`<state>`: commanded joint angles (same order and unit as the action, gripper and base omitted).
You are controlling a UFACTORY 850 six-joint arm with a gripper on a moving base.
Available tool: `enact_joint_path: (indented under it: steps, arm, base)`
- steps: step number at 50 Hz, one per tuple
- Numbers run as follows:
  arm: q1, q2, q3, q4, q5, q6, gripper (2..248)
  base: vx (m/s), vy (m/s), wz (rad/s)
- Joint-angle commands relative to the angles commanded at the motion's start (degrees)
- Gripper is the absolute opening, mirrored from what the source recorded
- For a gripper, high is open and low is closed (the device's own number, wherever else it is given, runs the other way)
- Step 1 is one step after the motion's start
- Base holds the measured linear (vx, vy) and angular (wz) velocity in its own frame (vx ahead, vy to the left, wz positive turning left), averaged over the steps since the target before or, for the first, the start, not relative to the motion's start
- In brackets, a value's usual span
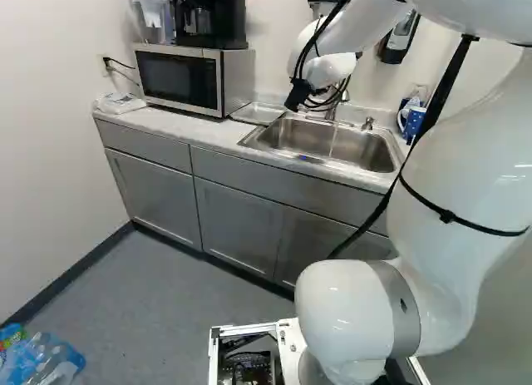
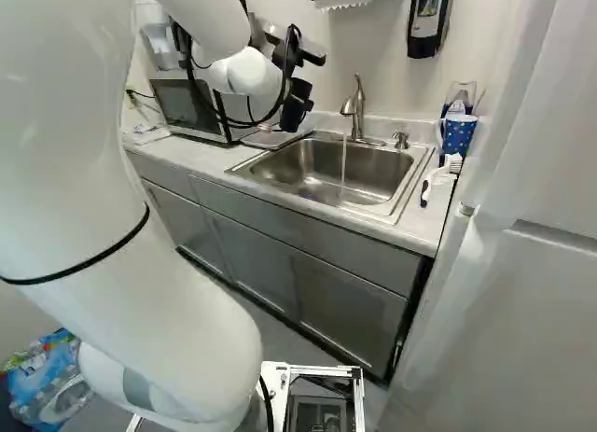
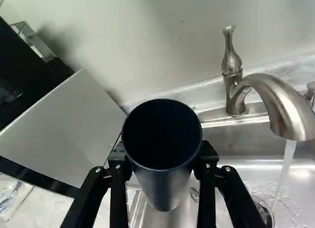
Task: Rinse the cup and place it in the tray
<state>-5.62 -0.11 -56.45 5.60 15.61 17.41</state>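
The black gripper of two fingers (image 2: pixel 293 87) has its fingers spread apart by the width of a dark blue, round cup (image 3: pixel 161 156), and they hold this cup from its two sides. The cup is in the air – its open mouth faces the wrist camera, and under it the wrist view shows the rim area of the rectangular steel sink (image 2: pixel 322 171). From the curved, brushed metal faucet (image 3: pixel 275 92) a thin stream of clear water (image 3: pixel 284 176) runs down into the sink; the cup is beside this stream, not in it.

The shallow, silver-coloured tray (image 1: pixel 259 113) lies on the pale stone-like counter (image 1: pixel 179 128), between the sink and the silver and black microwave (image 1: pixel 176 77). On the other side of the sink stands a blue mug with white dots (image 2: pixel 457 133) – near it lies a white brush with dark handle tip (image 2: pixel 442 174).
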Motion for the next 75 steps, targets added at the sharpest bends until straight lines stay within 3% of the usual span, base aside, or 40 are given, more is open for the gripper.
enact_joint_path:
  steps: [33,55,75]
  arm:
    - [0.0,0.0,0.0,0.0,0.0,-19.89,126]
    - [0.09,-0.16,-0.23,0.0,0.0,-19.89,126]
    - [2.42,-3.35,-5.61,0.0,0.0,-19.89,126]
  base:
    - [0.0,0.0,0.0]
    - [0.0,0.0,0.0]
    - [0.0,0.0,0.0]
